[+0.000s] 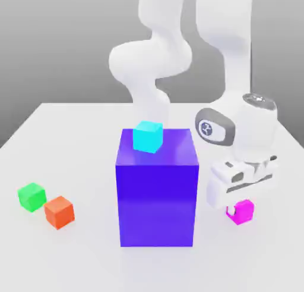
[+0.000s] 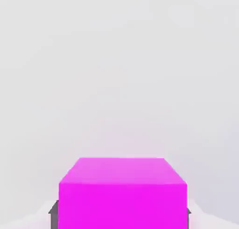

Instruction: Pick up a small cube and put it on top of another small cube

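Four small cubes share the worktop (image 1: 71, 267) with a big blue block (image 1: 155, 192): the magenta cube (image 1: 243, 212) sits at the exterior view's right, the green cube (image 1: 31, 196) at the far left with an orange cube (image 1: 59, 212) just beside it, and a cyan cube (image 1: 147, 136) rests on the block. The pincer (image 1: 239, 209) is down at the magenta cube, its fingers flanking it; in the hand view dark pads show at both lower sides of the cube, so it looks closed on it, though the contact is not plain. To do this step well, I judge, the grip must be centred and firm before lifting, then the rise should be straight and high enough to clear the block on the way left to the green cube.
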Robot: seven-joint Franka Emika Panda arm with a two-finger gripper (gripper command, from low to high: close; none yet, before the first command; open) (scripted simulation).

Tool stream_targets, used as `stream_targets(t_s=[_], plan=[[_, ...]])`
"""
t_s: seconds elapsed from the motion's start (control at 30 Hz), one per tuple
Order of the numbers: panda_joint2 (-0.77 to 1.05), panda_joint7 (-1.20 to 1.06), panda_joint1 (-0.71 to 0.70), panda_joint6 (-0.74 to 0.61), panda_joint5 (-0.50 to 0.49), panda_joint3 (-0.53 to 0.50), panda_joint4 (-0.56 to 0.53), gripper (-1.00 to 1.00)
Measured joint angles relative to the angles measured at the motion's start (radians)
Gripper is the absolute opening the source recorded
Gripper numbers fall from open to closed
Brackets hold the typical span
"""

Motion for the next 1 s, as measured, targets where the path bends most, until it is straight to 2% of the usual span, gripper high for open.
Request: stream_targets(t_s=[0.1, 0.27, 0.33, 0.47, 0.6, 0.77, 1.0], plan=[[-0.063, -0.032, -0.043, -0.051, 0.039, 0.052, -0.014, -1.0], [-0.239, -0.162, -0.072, -0.188, 0.217, 0.129, -0.05, -1.0], [-0.238, -0.179, -0.096, -0.213, 0.202, 0.117, -0.009, -1.0], [-0.186, -0.194, -0.179, -0.245, 0.119, 0.036, 0.115, -1.0], [-0.185, -0.197, -0.303, -0.279, 0.075, -0.091, 0.168, -1.0], [-0.229, -0.188, -0.518, -0.321, 0.057, -0.234, 0.165, -1.0], [-0.303, -0.186, -0.81, -0.373, 0.075, -0.371, 0.127, -1.0]])
